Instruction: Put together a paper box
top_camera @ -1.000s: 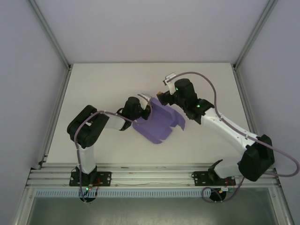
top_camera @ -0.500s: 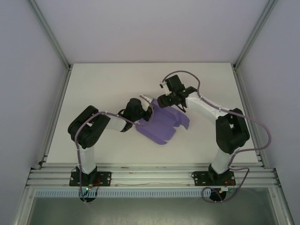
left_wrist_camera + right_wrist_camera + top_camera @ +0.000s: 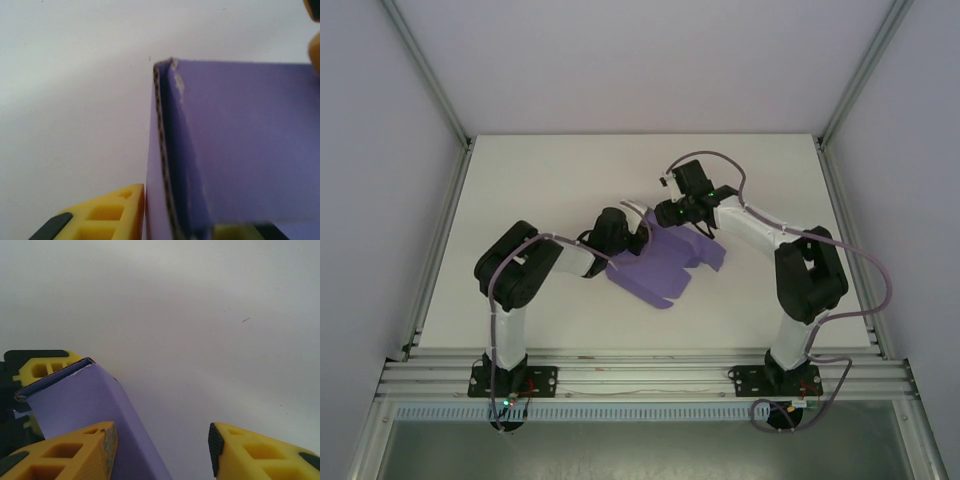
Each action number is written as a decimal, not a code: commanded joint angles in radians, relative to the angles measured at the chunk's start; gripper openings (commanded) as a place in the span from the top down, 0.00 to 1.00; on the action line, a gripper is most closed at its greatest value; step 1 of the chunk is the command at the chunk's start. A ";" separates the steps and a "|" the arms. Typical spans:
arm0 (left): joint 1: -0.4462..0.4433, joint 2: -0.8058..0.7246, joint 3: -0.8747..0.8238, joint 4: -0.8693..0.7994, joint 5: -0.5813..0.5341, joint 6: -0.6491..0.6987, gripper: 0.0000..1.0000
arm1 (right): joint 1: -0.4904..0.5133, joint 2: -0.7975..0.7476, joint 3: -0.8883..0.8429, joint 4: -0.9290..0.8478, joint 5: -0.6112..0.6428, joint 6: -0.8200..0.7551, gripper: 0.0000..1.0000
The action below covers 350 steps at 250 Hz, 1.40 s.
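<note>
The lavender paper box (image 3: 665, 262) lies part-folded mid-table, one side wall raised at its far left corner. My left gripper (image 3: 639, 226) straddles that wall. In the left wrist view the wall's corrugated edge (image 3: 162, 150) stands between the fingers of the left gripper (image 3: 180, 226). The left finger (image 3: 105, 215) lies against the wall's outer face and a small gap shows on the inner side. My right gripper (image 3: 666, 212) is at the same corner from behind. It is open (image 3: 160, 445), with its left finger (image 3: 75, 450) resting on the purple flap (image 3: 85, 400) and nothing between the pads.
White table (image 3: 520, 180) lies on all sides of the box, framed by aluminium rails and pale walls. Both wrists crowd the box's far left corner, and the left gripper's yellow finger (image 3: 45, 367) shows just behind the flap in the right wrist view.
The right arm swung its elbow up and back, and its jaws narrowed at the box's far corner. The left jaws loosened from a tight pinch on the wall. The box shifted slightly.
</note>
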 commanded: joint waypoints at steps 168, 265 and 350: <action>0.033 -0.086 0.038 -0.121 -0.157 -0.241 1.00 | -0.004 -0.366 -0.285 0.113 0.170 0.128 0.10; 0.098 -0.153 0.029 -0.119 0.177 -0.328 1.00 | -0.070 -0.608 -0.404 0.044 0.006 0.099 0.18; 0.097 -0.149 0.097 -0.246 0.045 -0.365 1.00 | -0.075 -0.532 -0.332 0.044 -0.077 0.066 0.98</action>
